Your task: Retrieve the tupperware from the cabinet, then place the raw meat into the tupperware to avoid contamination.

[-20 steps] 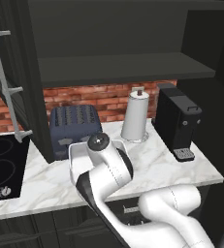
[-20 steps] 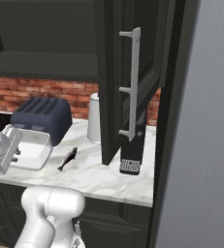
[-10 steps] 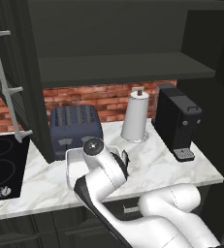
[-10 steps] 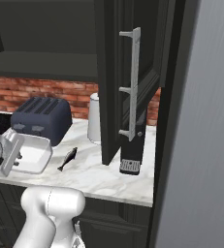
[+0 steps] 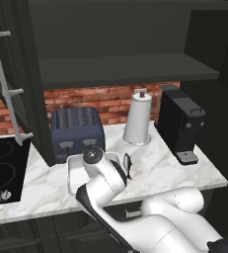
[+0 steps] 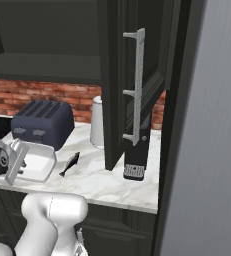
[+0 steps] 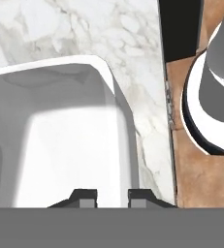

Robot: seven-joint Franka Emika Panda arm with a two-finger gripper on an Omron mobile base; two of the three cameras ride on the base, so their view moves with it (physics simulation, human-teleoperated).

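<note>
The tupperware (image 6: 39, 162) is a shallow white container sitting low on the marble counter in front of the toaster, level and open side up. My gripper (image 7: 112, 196) is shut on its side wall (image 7: 124, 145), one fingertip inside and one outside. In the left base view my arm covers part of the tupperware (image 5: 75, 173). The raw meat, a small dark fish (image 6: 70, 164), lies on the counter just right of the container, apart from it, also seen as the fish (image 5: 127, 166). The cabinet (image 5: 125, 69) above stands open with a bare dark shelf.
A dark blue toaster (image 5: 78, 130) stands behind the tupperware. A white paper-towel roll (image 5: 137, 118) and a black coffee machine (image 5: 180, 123) stand to the right. The open cabinet door (image 6: 137, 85) with its silver handle hangs over the counter's right side. A black stove (image 5: 2, 173) lies left.
My gripper has carried the tupperware down to counter level in front of the toaster. The fish has not moved.
</note>
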